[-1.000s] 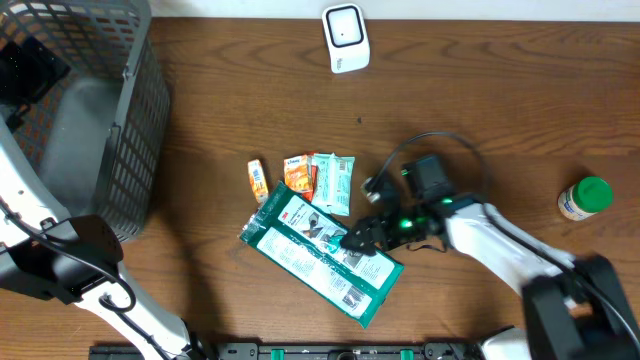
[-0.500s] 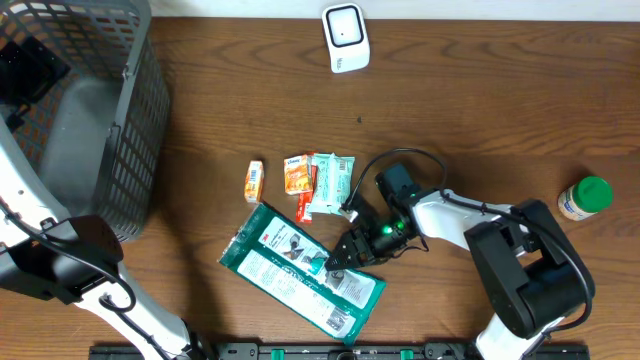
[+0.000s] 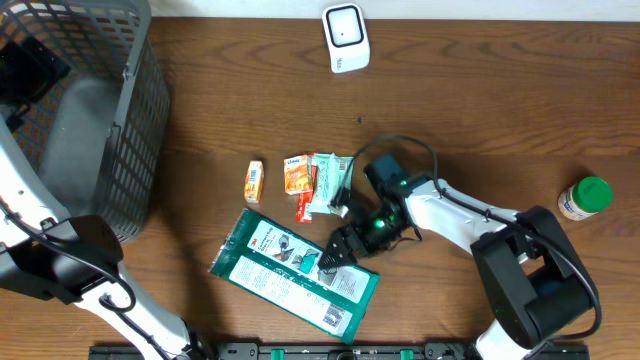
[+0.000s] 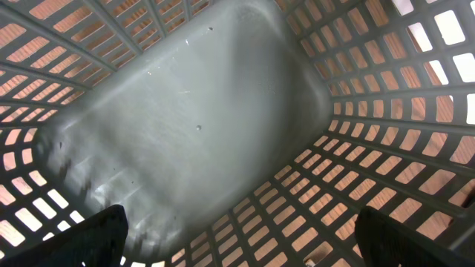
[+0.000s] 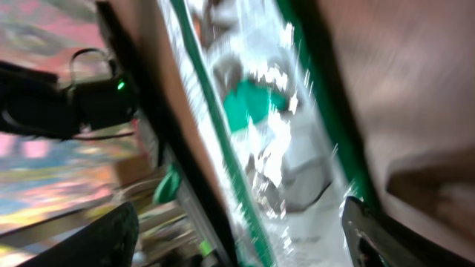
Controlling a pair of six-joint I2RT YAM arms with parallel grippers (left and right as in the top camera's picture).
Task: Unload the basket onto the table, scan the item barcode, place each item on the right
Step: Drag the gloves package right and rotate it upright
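Observation:
The item, a flat green and white package [image 3: 292,273], lies on the wooden table near the front edge. My right gripper [image 3: 335,257] is low over its right end. In the right wrist view the blurred package [image 5: 286,141] runs between my fingers [image 5: 111,237], which stand wide apart and open; the right one is against its green edge. The white scanner [image 3: 346,39] stands at the back of the table, well away from the package. My left gripper [image 4: 241,233] hangs open and empty inside the grey mesh basket [image 4: 200,119].
Small snack packets [image 3: 330,182] and an orange one [image 3: 255,182] lie just behind the package. A green-capped bottle [image 3: 585,197] stands at the far right. The basket [image 3: 130,150] fills the back left corner.
The package has slid and turned to the left across the table with my right gripper on it. The jaws narrowed and then widened again. The left arm has not moved.

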